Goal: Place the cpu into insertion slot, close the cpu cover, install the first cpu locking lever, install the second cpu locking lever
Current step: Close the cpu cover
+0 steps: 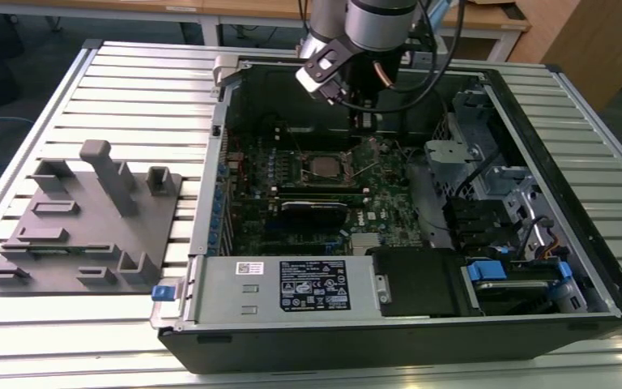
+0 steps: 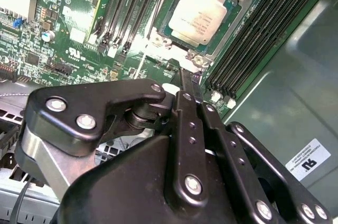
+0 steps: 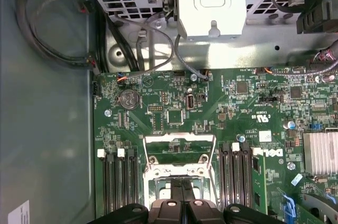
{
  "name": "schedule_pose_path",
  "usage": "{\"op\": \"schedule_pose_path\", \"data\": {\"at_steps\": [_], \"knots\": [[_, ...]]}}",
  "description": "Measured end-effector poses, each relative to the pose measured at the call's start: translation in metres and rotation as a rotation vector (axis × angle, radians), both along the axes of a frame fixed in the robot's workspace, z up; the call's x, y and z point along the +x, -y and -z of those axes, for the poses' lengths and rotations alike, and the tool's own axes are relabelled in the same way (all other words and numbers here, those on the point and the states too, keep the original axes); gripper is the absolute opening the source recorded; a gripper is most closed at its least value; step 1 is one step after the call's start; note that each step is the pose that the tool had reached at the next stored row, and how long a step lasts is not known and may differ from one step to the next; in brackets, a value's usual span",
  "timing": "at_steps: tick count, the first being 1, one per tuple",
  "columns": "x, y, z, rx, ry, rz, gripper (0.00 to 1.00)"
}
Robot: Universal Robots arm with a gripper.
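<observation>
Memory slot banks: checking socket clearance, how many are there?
2. In the second wrist view, one bank runs along one side of the cpu, the other along the opposite side; the jaws may hide more.

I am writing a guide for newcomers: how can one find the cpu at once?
Inside the open computer case lies a green motherboard. Between its long black memory slots sits the cpu: a small square with a pale silvery top, unlike the dark chips nearby.

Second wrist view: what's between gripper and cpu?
In the second wrist view, only the silvery metal socket rim lies between the black gripper and the pale square metal-topped cpu.
</observation>
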State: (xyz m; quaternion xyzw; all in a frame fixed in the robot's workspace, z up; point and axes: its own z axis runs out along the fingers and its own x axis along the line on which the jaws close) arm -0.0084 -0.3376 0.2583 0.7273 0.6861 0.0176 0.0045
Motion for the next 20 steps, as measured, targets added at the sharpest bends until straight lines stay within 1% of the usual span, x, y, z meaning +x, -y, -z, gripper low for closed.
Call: {"op": "schedule_pose_path", "data": {"at_steps": [17, 20], "knots": [[0.0079, 0.0, 0.0001, 0.0, -0.0001, 0.0, 0.1], [0.0079, 0.0, 0.0, 0.0, -0.0001, 0.0, 0.1]]}}
